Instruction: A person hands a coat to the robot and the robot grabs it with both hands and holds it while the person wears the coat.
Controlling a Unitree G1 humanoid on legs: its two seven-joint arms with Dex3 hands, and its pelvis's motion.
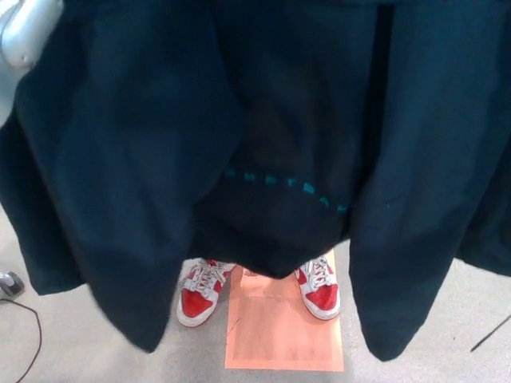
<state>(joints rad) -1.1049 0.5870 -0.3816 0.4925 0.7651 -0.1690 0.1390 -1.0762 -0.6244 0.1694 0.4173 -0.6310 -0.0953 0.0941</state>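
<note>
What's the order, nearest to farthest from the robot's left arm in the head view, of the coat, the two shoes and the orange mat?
1. coat, hanging against the left arm at top left.
2. picture-left shoe, below the coat's hem.
3. picture-right shoe and mat, bottom centre: too close to call.
</note>
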